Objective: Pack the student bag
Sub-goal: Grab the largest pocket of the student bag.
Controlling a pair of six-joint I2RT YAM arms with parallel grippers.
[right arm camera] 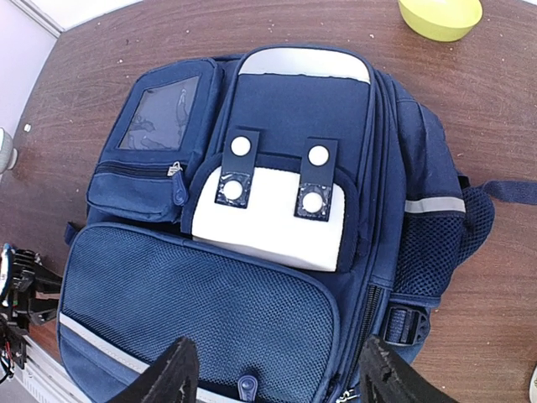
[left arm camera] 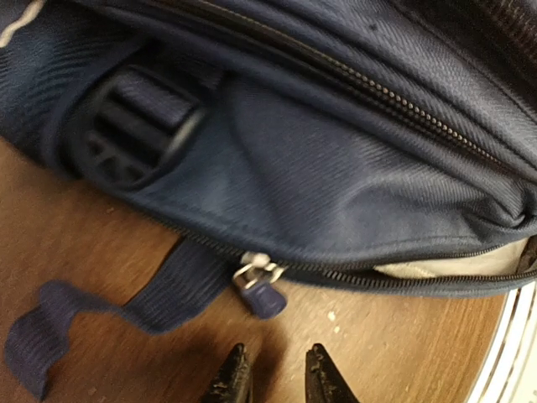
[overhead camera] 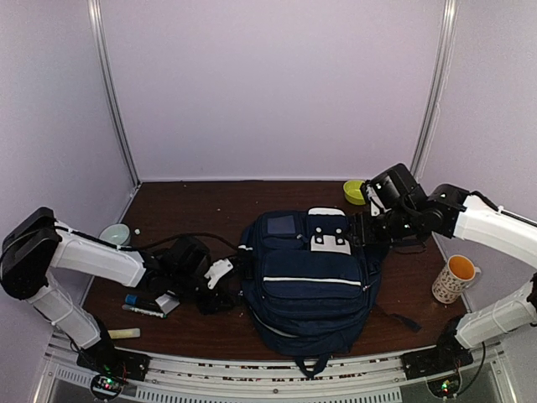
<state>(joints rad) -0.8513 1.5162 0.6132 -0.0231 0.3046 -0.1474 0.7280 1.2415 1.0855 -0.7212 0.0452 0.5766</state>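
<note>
The large navy blue fabric backpack lay flat on the brown wooden tabletop between the two arms, pockets up. It looked soft and slumped, likely to sag and fold rather than lift as one piece. I'd have gone for the small blue zipper pull or the webbing strap, not slack cloth. The left claw stood slightly parted and empty just short of that pull. The right claw hung wide open over the mesh front pocket, holding nothing.

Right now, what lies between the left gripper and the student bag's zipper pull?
Only bare table, seen in the left wrist view: the left gripper sits just short of the zipper pull on the student bag.
</note>
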